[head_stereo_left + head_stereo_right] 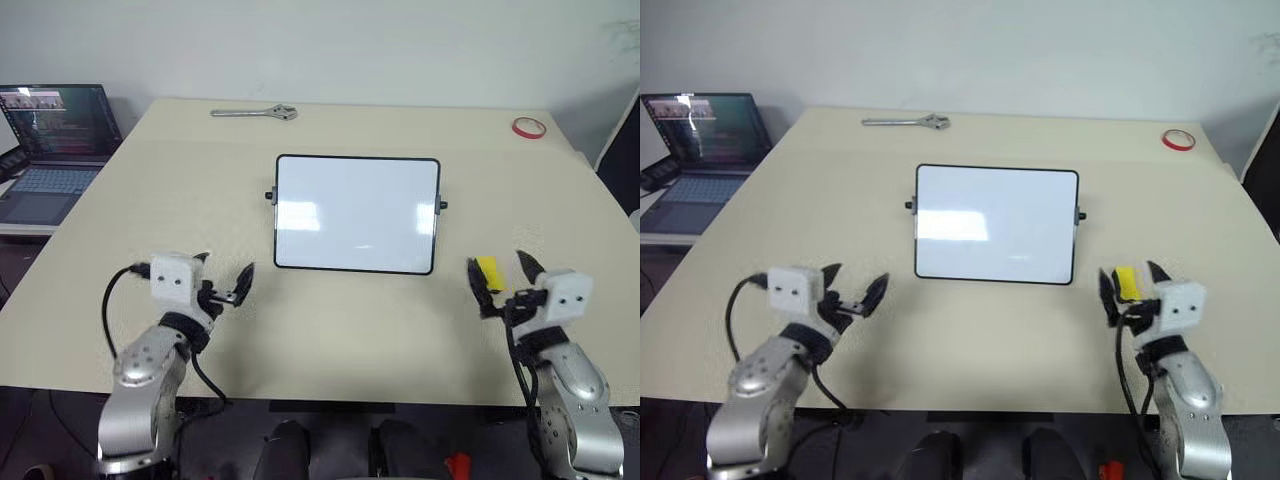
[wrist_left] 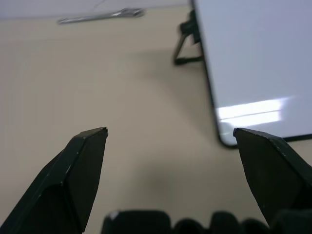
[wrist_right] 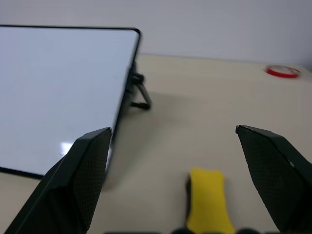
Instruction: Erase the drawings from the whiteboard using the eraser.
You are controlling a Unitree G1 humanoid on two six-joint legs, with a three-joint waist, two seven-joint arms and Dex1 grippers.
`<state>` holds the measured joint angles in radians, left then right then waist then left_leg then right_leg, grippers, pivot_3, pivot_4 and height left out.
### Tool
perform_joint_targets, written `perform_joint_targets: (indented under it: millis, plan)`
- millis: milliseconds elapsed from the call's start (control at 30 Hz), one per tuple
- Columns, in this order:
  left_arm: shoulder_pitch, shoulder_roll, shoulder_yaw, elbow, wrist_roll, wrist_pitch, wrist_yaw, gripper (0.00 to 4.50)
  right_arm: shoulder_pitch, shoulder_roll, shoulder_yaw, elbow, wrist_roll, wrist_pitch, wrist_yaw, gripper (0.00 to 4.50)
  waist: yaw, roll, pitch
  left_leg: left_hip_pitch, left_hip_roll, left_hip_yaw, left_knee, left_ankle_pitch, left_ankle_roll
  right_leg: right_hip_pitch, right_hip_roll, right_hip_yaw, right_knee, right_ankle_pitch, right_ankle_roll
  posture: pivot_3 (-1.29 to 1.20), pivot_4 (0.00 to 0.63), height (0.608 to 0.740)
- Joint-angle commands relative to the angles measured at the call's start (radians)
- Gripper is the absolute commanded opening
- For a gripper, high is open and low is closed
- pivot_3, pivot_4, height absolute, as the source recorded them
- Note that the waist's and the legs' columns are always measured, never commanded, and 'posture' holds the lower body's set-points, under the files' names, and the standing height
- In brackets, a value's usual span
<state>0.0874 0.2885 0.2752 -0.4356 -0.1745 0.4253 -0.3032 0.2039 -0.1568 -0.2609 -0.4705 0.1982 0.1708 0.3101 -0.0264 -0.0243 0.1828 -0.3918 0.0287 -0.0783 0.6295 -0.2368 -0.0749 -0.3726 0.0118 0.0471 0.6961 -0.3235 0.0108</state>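
The whiteboard [image 1: 357, 213] stands propped on the tan table's middle, and its glossy face is white with only light glare; no drawings are visible on it. The eraser [image 3: 207, 201], a small yellow block, lies on the table to the right of the board's near corner. My right gripper [image 1: 497, 264] is open, its fingers wide on either side of the eraser without touching it. My left gripper [image 1: 226, 268] is open and empty near the table's front left, pointing past the board's left edge [image 2: 209, 92].
A metal wrench [image 1: 255, 113] lies at the table's far edge and a red tape ring [image 1: 528, 127] at the far right corner. An open laptop [image 1: 55, 140] sits on a lower surface off the table's left side.
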Motion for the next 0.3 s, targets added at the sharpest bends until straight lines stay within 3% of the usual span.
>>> perform_joint_targets:
  millis: [33,167,300]
  plan:
    - [0.033,-0.001,-0.011,-0.040,0.051,-0.076,0.042,4.50,0.104,0.006,-0.010,-0.058,0.029,-0.044,0.010,4.47,0.000,0.001,0.000,0.000,0.000,0.000,0.000,0.000,0.000,0.000,0.000,-0.001,0.001,-0.001,-0.001,0.00,0.150,0.740]
    - [0.102,-0.036,-0.028,-0.049,0.074,-0.089,0.089,4.50,0.210,-0.017,-0.013,-0.107,0.037,-0.057,0.025,4.47,-0.001,0.002,-0.001,0.001,0.000,0.000,-0.001,0.000,0.000,0.001,0.000,0.000,0.001,-0.001,-0.001,0.00,0.150,0.740]
    - [0.114,-0.055,-0.048,-0.033,0.096,-0.108,0.117,4.50,0.182,-0.045,-0.008,-0.104,0.039,-0.035,0.012,4.47,-0.008,0.001,-0.002,0.001,0.000,0.001,0.000,0.000,0.000,0.001,0.001,0.001,0.000,-0.003,0.003,0.00,0.150,0.740]
